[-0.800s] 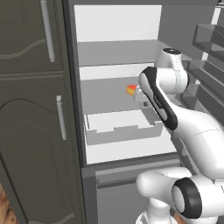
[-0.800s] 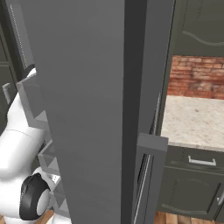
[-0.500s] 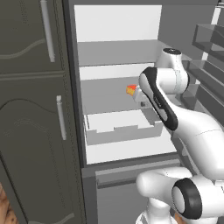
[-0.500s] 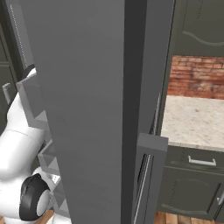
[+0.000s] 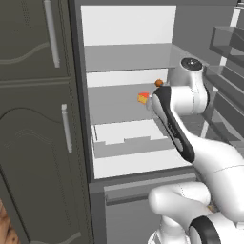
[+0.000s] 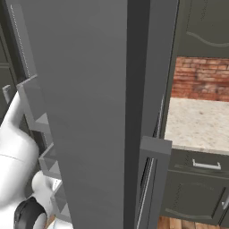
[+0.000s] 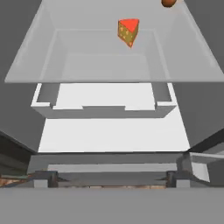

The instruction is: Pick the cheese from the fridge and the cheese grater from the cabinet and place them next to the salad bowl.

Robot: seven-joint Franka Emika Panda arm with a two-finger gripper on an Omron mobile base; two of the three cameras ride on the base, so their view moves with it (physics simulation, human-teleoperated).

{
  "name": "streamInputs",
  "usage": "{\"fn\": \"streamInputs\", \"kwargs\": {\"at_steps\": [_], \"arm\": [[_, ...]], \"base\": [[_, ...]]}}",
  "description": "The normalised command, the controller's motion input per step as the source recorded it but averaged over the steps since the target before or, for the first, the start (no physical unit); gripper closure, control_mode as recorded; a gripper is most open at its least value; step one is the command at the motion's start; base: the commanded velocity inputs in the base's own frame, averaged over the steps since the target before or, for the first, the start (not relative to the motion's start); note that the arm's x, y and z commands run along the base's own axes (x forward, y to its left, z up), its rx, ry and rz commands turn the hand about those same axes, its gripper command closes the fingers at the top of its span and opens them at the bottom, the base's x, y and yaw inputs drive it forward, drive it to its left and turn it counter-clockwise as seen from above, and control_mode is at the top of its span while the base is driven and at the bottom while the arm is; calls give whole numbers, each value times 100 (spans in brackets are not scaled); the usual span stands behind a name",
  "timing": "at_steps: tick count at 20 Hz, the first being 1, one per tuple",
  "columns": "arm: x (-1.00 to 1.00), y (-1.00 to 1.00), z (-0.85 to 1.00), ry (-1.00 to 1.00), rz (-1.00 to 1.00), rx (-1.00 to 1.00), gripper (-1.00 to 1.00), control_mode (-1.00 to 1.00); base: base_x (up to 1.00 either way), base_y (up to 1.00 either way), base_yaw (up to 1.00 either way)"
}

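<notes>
Fridge (image 5: 200,28) outside: dark grey, matt, smooth; inside white, flat finish. Shelf (image 7: 113,52): pale, translucent, glass-like. Drawer (image 5: 128,138): pale plastic look, smooth. Cheese (image 7: 128,31): waxy orange-yellow with pitted face, red side smooth. Tall cupboard doors (image 5: 33,119): dark grey, matt, wavy relief; bar handles (image 5: 66,127) silver, brushed-metal look. Wall (image 6: 201,78): rough red brick. Counter (image 6: 197,123): speckled stone, pale. Robot arm (image 5: 190,138): glossy white shell, dark joints.
</notes>
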Motion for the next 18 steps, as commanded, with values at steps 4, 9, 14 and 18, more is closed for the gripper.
{"fn": "streamInputs", "kwargs": {"at_steps": [4, 9, 14, 18], "arm": [[-2, -4, 0, -49, -1, -3, -100, -100], [10, -16, -1, -11, 0, 0, -100, -100], [20, -3, -5, -1, 1, -1, -100, -100], [31, -13, -2, -1, 0, 0, -100, -100]], "base": [[0, 0, 0], [0, 0, 0], [0, 0, 0], [0, 0, 0]]}}
